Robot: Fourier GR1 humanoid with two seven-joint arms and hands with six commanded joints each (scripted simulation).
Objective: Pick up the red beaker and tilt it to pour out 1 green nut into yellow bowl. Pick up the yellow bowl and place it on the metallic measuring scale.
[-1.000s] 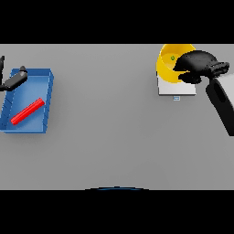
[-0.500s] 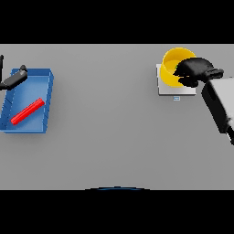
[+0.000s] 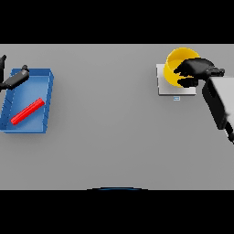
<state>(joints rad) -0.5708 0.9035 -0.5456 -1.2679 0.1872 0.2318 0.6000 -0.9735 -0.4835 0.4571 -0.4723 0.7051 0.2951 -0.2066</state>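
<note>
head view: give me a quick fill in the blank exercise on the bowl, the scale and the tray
The yellow bowl sits on the metallic ____.
The robot's ____ hand is curled on the bowl's rim.
The red beaker lies inside the ____ tray.
The left hand shows at the tray's far ____ corner.

Missing words: scale; right; blue; left

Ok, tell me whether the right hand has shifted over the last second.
Yes. The right hand, curled on the yellow bowl, has slid slightly toward the table's near edge relative to the scale.

yellow bowl (image 3: pixel 176 68) on metallic scale (image 3: pixel 167 87), red beaker (image 3: pixel 27 111) lying flat
</note>
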